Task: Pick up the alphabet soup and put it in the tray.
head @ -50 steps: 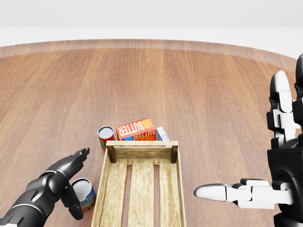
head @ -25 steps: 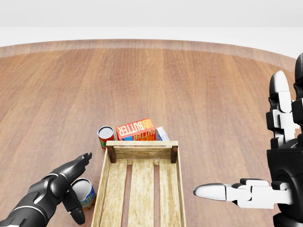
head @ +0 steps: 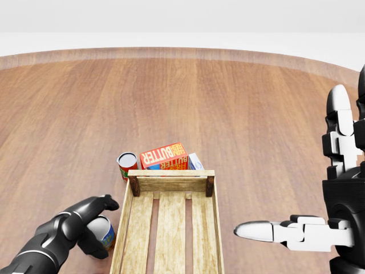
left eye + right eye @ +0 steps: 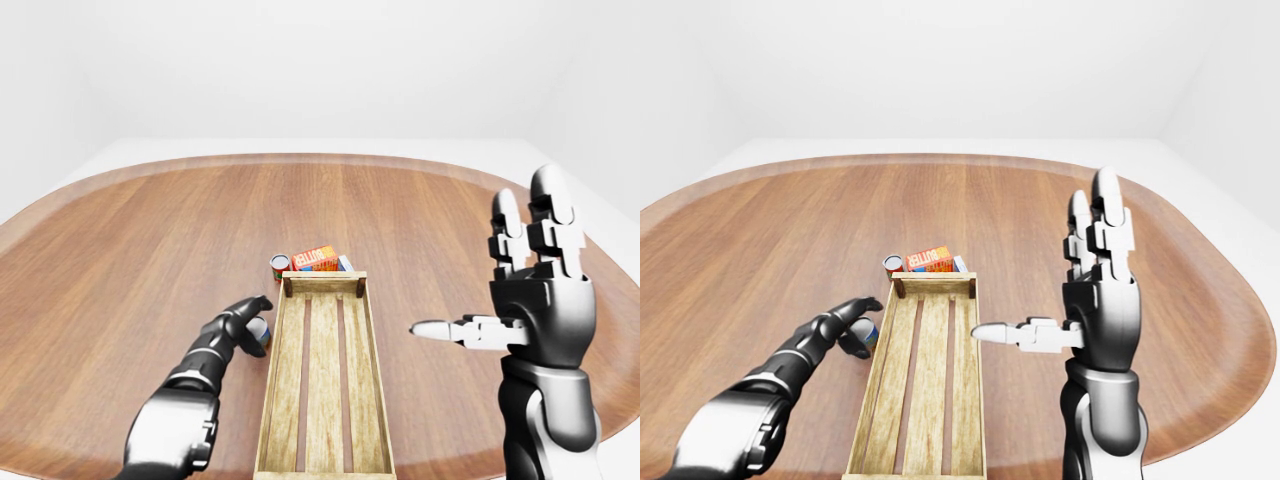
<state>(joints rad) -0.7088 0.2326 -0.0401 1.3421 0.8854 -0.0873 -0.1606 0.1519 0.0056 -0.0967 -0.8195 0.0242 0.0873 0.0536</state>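
Light: bright, even, diffuse.
Shadows: faint, soft, under the tray [image 3: 171, 228].
Glare: mild sheen on the surface [image 4: 150, 230].
Focus: sharp throughout, no blur.

Round table [image 3: 239, 97]: reddish-brown wood grain, paler band along rim. Slatted tray [image 3: 170, 225]: pale tan wood, darker brown corner posts. Butter box [image 3: 164, 156]: orange-red, white lettering, blue patch at edge. Small can [image 3: 127, 164]: red label, silvery top. Alphabet soup can [image 3: 104, 233]: blue and multicoloured label, grey-white lid. Left hand [image 3: 85, 220]: glossy black. Right hand [image 3: 319, 228]: black, white and silver finger segments. Walls, floor: white.
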